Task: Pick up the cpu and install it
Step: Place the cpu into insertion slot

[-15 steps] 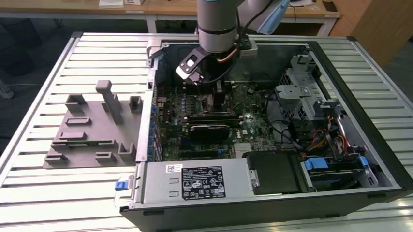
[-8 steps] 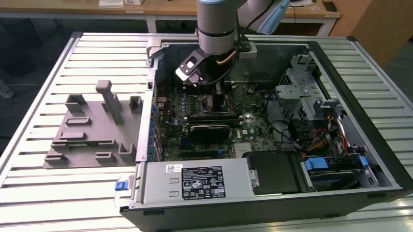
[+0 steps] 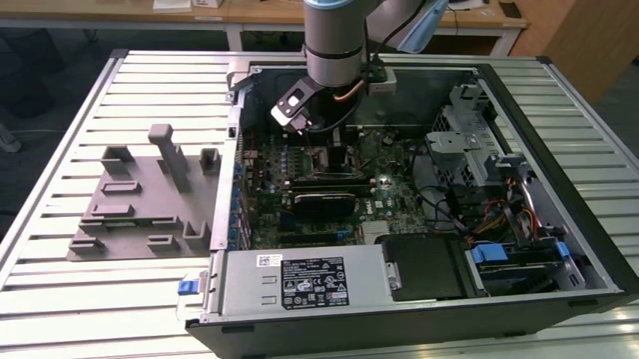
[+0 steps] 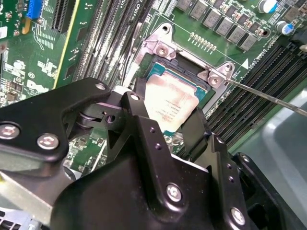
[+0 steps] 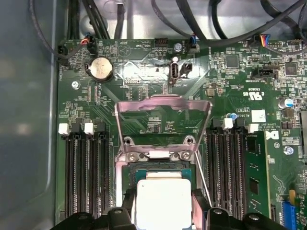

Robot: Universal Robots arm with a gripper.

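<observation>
The cpu is a flat square chip with a silvery top. It sits in or just over the open socket on the green motherboard. My gripper is shut on it, one black finger against one edge and the other finger against the opposite edge. In the exterior view the arm reaches down into the open computer case over the board's centre.
The socket's metal load plate stands flipped open, and its thin lever sticks out sideways. Memory slots flank the socket. A grey plastic plate with upright blocks lies on the slatted table. A power supply and a drive cage sit in the case.
</observation>
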